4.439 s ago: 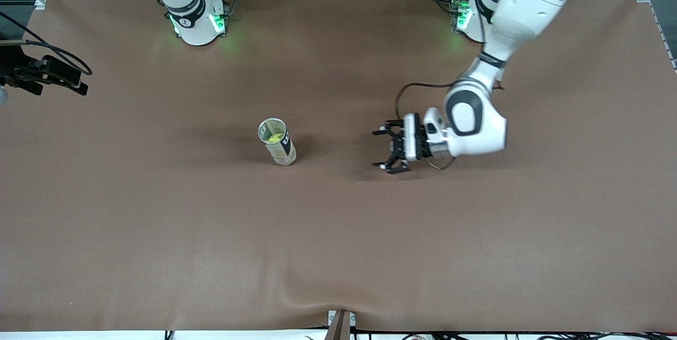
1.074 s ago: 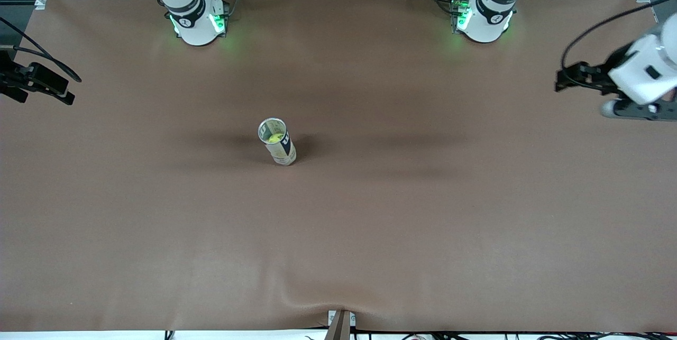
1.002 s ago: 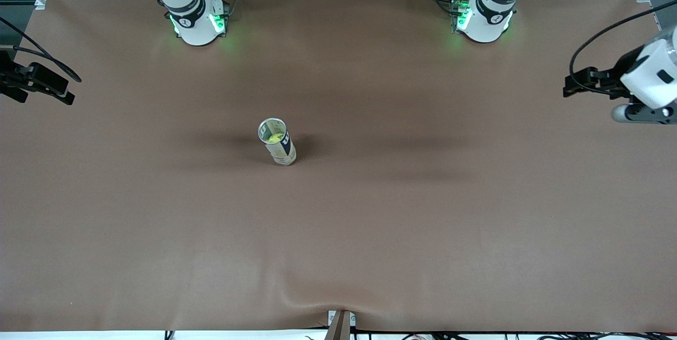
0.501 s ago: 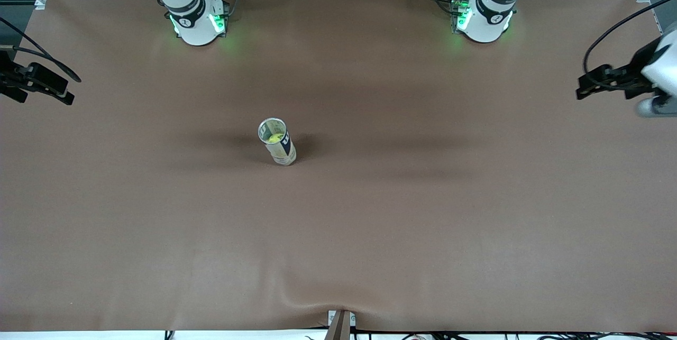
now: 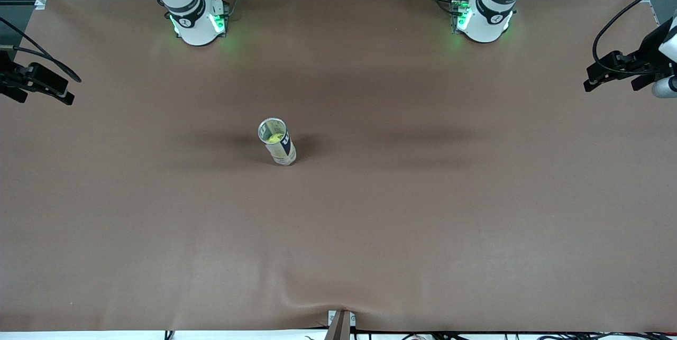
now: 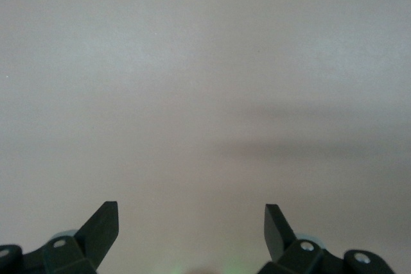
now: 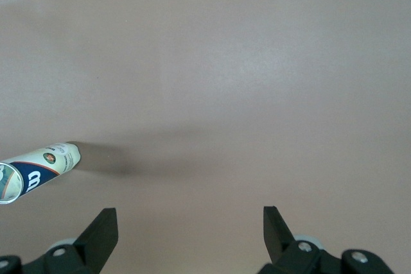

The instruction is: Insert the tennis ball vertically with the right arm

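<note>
The tennis ball (image 5: pixel 273 138) lay inside the upright can (image 5: pixel 277 141) near table (image 5: pixel 370 223) centre, so insertion appeared complete. The right gripper (image 7: pixel 186 229) hung over the table edge at 9 o'clock from the can, jaws spread and empty. The left gripper (image 6: pixel 191 229) hung at 3 o'clock, jaws likewise spread. Risk: the tall can would probably topple if an arm swept across and clipped it.
</note>
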You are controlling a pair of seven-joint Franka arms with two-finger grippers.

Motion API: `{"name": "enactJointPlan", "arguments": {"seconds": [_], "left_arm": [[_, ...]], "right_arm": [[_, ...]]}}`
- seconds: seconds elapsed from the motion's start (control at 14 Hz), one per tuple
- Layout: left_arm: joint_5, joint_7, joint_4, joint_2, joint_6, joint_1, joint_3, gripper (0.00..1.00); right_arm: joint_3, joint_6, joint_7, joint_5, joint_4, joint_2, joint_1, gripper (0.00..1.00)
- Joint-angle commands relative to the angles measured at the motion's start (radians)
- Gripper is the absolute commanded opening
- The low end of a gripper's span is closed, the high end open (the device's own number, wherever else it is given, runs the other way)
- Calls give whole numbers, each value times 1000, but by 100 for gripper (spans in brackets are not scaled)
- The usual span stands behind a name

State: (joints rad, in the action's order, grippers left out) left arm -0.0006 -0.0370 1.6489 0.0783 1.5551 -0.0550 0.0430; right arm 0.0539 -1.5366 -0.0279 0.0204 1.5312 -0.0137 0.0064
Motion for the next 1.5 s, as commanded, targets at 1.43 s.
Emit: {"name": "enactJointPlan", "arguments": {"seconds": [1.43], "left_arm": [[16,-28,-23,27,-1,-16,32,100]], "right_arm": [[4,-4,8,-8,3,-3,12,100]]}}
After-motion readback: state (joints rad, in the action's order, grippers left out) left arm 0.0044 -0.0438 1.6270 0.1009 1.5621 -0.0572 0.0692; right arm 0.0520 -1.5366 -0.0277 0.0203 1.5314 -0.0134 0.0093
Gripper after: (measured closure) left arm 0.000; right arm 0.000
